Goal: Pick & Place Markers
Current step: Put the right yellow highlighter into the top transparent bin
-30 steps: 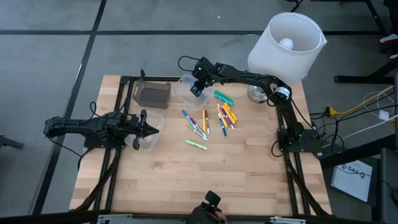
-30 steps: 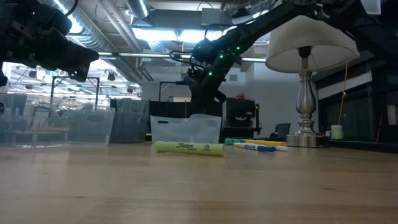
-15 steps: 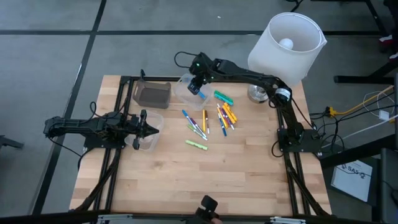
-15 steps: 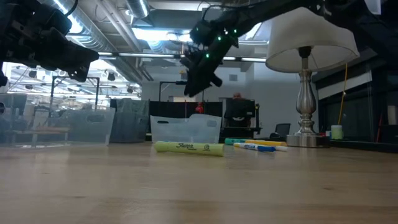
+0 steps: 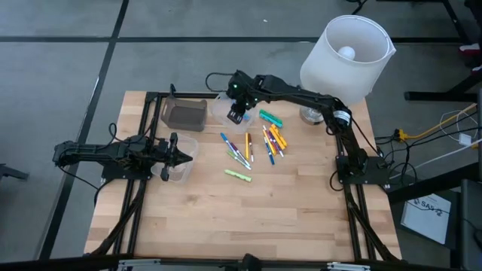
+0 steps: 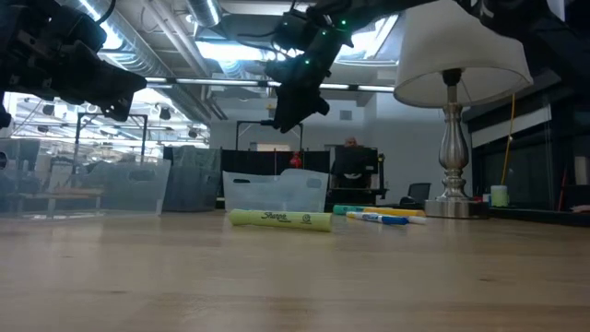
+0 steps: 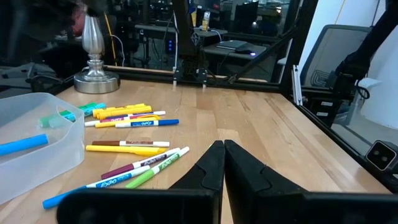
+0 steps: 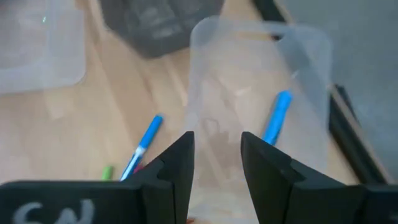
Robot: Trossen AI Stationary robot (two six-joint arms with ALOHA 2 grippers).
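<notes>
Several markers (image 5: 252, 143) in blue, green, yellow and orange lie scattered mid-table, also shown in the left wrist view (image 7: 127, 130). A yellow highlighter (image 5: 237, 175) lies nearest the front (image 6: 279, 219). One blue marker (image 8: 276, 118) lies inside a clear container (image 5: 224, 109) at the far side. My right gripper (image 5: 236, 115) hangs open above that container, pointing steeply down, with nothing between its fingers (image 8: 216, 155). My left gripper (image 5: 188, 156) rests shut and level at the table's left (image 7: 223, 163).
A dark bin (image 5: 183, 114) stands left of the clear container, and another clear tub (image 5: 178, 165) sits by my left gripper. A white-shaded lamp (image 5: 346, 49) stands at the far right corner (image 6: 452, 120). Bare wood lies toward the near edge (image 5: 248, 218).
My right gripper has risen well above the clear container, still pointing down, and stays open. The markers on the table have not moved.
</notes>
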